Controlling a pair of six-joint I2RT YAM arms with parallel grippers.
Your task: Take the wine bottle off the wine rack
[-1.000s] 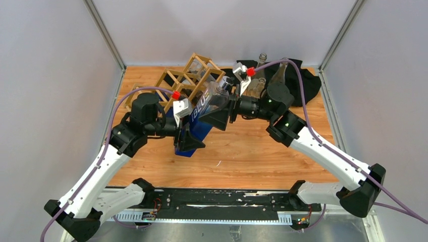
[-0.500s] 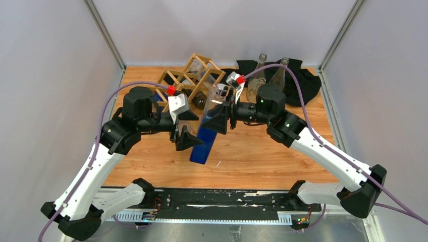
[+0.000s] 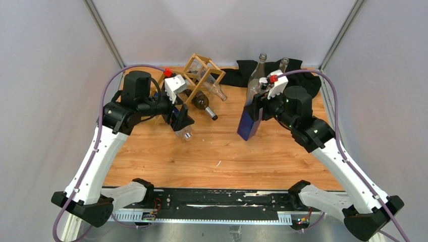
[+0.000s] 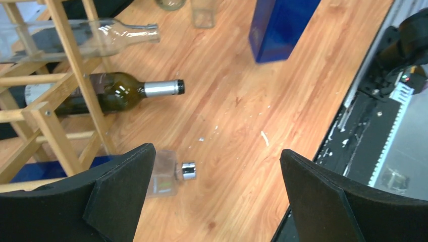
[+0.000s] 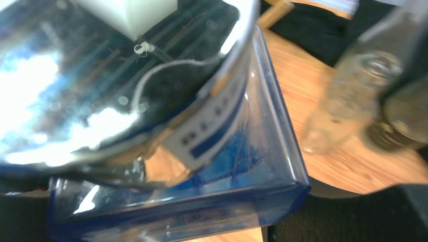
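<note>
I have the light wooden lattice wine rack at the far left of the wood-grain bench. A dark green glass wine bottle lies in a lower cell, its neck pointing out to the right. A clear glass bottle lies in a cell behind it. My left hand hangs just before the rack, and a blue square-sided bottle lies in the rack, its clear neck end sticking out. Right of centre, another blue square-sided glass bottle is in my right hand. Behind it, tall clear glass bottles stand at a black cloth.
</note>
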